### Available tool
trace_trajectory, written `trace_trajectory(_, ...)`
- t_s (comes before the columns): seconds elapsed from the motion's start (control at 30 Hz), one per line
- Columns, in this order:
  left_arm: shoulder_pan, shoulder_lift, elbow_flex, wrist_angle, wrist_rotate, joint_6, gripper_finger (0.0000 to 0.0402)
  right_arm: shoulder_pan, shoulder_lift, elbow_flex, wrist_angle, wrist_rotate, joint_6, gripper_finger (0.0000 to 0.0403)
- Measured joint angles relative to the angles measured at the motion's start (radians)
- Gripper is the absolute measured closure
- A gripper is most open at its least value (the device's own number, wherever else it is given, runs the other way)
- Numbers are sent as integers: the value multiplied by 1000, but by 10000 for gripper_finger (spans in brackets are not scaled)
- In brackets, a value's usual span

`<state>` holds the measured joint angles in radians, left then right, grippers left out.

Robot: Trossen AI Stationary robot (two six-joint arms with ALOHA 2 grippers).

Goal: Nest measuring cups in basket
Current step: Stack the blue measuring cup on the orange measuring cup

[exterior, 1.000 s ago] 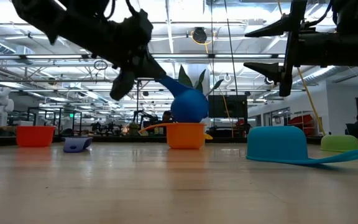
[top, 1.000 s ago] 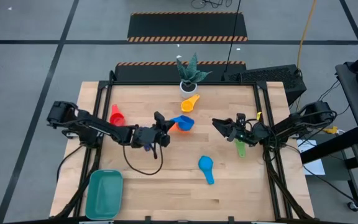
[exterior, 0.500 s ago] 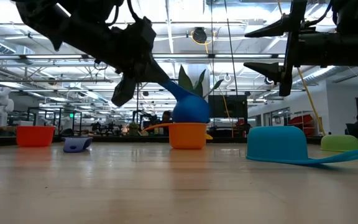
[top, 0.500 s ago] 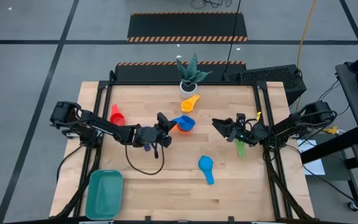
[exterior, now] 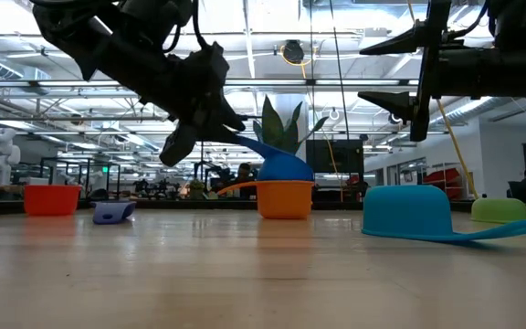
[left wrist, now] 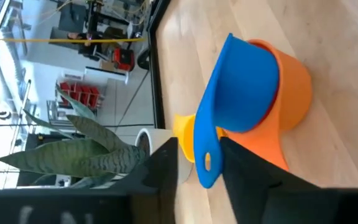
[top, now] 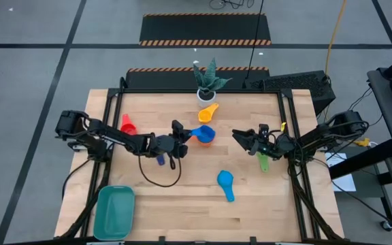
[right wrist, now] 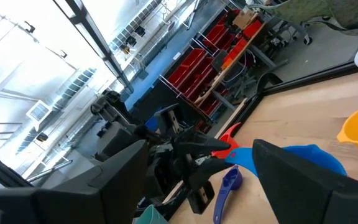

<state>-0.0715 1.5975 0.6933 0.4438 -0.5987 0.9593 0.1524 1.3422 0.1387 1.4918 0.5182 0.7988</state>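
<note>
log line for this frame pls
step: nest blue cup into orange cup | left gripper: jaws opening around blue handle | right gripper: open, waiting above table | basket: no cups inside

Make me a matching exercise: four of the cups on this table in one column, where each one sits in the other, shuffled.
Cups:
1. blue cup
2. red cup
3. light blue cup
4. green cup

Places:
A. upside down on bare wood, near the front
B. inside the orange cup
C. by the table's left rail
D. beneath the right arm

Pairs: 1-B, 2-C, 3-A, 4-D
</note>
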Motion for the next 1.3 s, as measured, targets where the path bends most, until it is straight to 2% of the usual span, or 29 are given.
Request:
trace_trajectory(0.27, 1, 0, 0, -39, -10, -120, 194, 0, 0, 0, 0, -59, 0, 119)
trace_trajectory(0.47, 21, -1, 0, -112, -1, -217, 157, 0, 0, 0, 0, -78, -1, 119)
trace_trajectory(0.7, 89, -1, 0, -247, 209, -415, 151, 0, 0, 0, 0, -79, -26, 119)
trace_trajectory(0.87, 112, -1, 0, -269, 215, -516, 151, 8, 0, 0, 0, -78, -47, 119)
trace_trajectory(1.0, 122, -1, 0, -259, 221, -676, 151, 21, 0, 0, 0, -79, -60, 119)
trace_trajectory(1.23, 134, -1, 0, -245, 401, -872, 150, 27, 0, 0, -1, -79, -89, 119)
trace_trajectory(1.3, 138, -1, 0, -225, 409, -888, 144, 27, 0, 0, -1, -80, -104, 119)
